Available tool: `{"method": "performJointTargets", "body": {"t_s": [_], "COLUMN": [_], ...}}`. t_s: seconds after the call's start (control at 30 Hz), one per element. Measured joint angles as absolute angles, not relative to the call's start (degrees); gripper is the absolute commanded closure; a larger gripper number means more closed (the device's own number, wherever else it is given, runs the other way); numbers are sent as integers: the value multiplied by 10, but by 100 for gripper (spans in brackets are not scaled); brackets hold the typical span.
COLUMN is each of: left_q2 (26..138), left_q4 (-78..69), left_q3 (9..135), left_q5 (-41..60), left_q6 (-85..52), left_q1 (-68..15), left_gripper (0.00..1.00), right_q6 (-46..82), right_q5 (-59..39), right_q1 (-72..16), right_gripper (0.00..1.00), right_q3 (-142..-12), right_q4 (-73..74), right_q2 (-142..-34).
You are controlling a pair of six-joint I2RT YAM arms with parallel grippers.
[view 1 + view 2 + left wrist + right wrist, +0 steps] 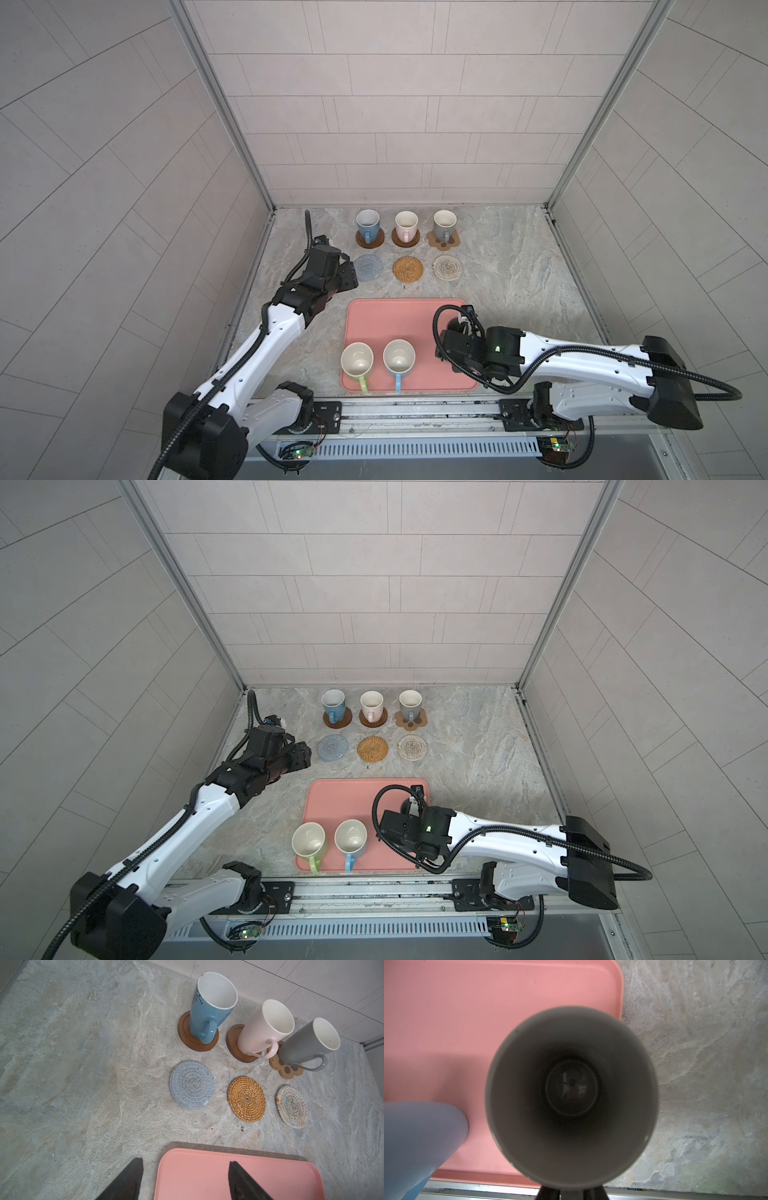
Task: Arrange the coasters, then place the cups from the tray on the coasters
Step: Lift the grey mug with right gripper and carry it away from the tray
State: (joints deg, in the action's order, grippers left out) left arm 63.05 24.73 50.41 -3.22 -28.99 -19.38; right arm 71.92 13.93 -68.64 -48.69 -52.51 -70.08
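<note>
Here the dark grey mug (571, 1095) is at the tray's (386, 320) upper right corner in both top views, the right end effector (571, 1194) closed on its handle; the left end effector (185, 1161) hangs open and empty beside the grey-blue coaster (191, 1084).

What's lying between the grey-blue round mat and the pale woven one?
The golden rattan mat lies between them, bare on top and touching neither. Both top views and the left wrist view show it.
</note>
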Motion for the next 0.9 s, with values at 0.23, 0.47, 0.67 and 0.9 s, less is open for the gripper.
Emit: {"method": "performJointTargets", "body": {"t_s": [0.23, 0.47, 0.67, 0.9], "left_q2": [630, 630, 630, 630], "left_q4": [248, 248, 248, 248], "left_q3": [501, 501, 501, 493], "left_q5": [-32, -32, -30, -30], "left_q6": [-290, -290, -292, -301], "left_q1": [-194, -194, -194, -194], "left_gripper": [28, 28, 28, 28], "right_q6": [704, 692, 679, 661], "right_q5": [133, 136, 140, 144], "right_q1": [-670, -660, -658, -655], "right_gripper": [80, 87, 89, 91], "right_q3": [-485, -490, -494, -502], "right_q4": [-518, -520, -525, -535], "right_q2": [-725, -737, -741, -741]}}
